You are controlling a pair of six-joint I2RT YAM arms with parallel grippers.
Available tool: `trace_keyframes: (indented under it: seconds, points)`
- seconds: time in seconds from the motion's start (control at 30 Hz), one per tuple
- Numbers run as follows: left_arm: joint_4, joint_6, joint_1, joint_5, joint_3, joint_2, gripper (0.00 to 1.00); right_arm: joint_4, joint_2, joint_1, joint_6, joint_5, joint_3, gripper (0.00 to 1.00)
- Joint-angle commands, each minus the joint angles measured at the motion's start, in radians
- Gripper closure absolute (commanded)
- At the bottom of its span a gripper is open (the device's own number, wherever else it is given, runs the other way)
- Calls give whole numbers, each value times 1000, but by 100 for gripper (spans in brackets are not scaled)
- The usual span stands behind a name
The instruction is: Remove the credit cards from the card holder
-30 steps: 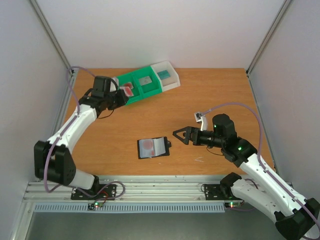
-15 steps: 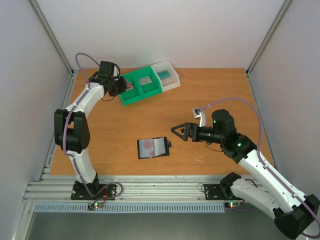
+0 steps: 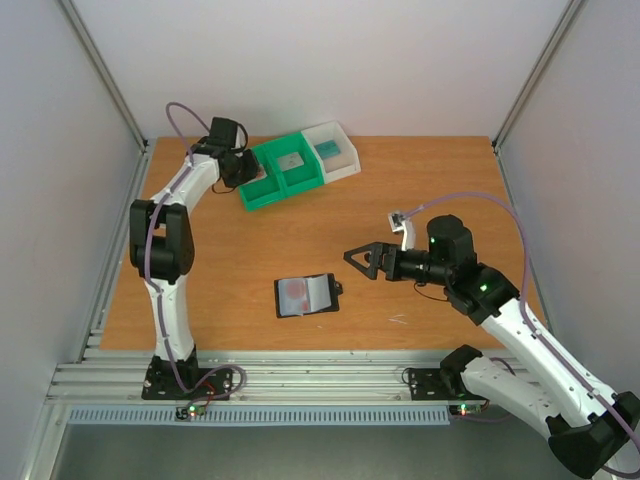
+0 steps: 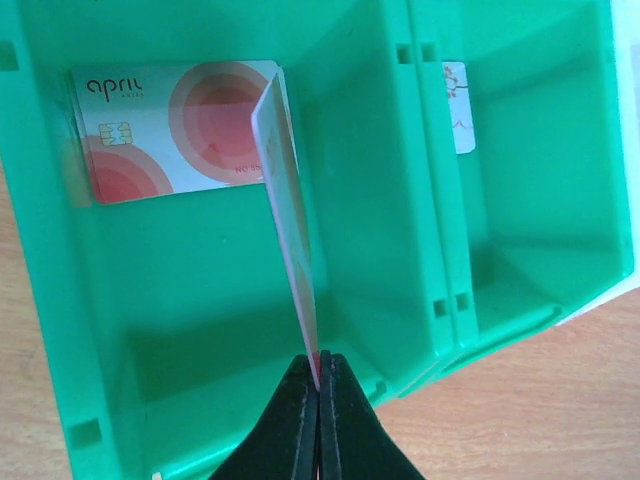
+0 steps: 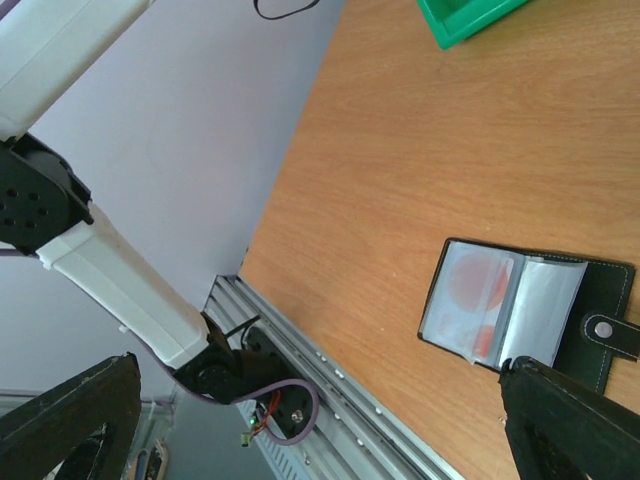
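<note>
The card holder [image 3: 306, 294] lies open on the table, black with grey-blue pockets; a card with a red blotch [image 5: 470, 285] shows in its left pocket. My left gripper [image 3: 246, 170] hangs over the left compartment of the green bin [image 3: 285, 172], shut on the edge of a credit card [image 4: 290, 220] that stands on edge. Below it a second credit card [image 4: 175, 130] lies flat in that compartment. A further card [image 4: 455, 120] lies in the middle compartment. My right gripper [image 3: 362, 260] stands open above the table, just right of the holder [image 5: 520, 312], holding nothing.
A white bin [image 3: 335, 150] adjoins the green bin's right end at the back of the table. The aluminium rail [image 5: 330, 360] runs along the table's near edge. Grey walls close in the left, back and right sides.
My left arm has stretched toward the back, carrying the card from beside the green bin to over its left compartment. The right gripper has barely shifted and stays open.
</note>
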State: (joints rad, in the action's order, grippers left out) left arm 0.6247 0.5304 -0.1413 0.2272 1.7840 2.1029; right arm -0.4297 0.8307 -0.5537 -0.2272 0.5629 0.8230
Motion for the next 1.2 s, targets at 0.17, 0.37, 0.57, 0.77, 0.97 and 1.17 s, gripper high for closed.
trace_keyframes:
  seconds: [0.17, 0.37, 0.57, 0.77, 0.97, 1.17]
  points:
    - [-2, -8, 6, -18, 98, 112, 99, -37, 23, -6, 27, -33, 36, 1]
    - [21, -43, 8, -63, 144, 149, 100, -45, 28, -5, 29, -46, 38, 2]
    - [34, -57, 9, -75, 174, 181, 100, -58, 37, -6, 42, -60, 50, 2]
    - [43, -70, 10, -93, 183, 196, 99, -71, 38, -6, 47, -69, 48, 1]
    - [62, -73, 11, -107, 206, 213, 95, -85, 31, -5, 57, -76, 50, 2]
    - [71, -75, 9, -125, 219, 216, 92, -98, 22, -5, 61, -81, 50, 2]
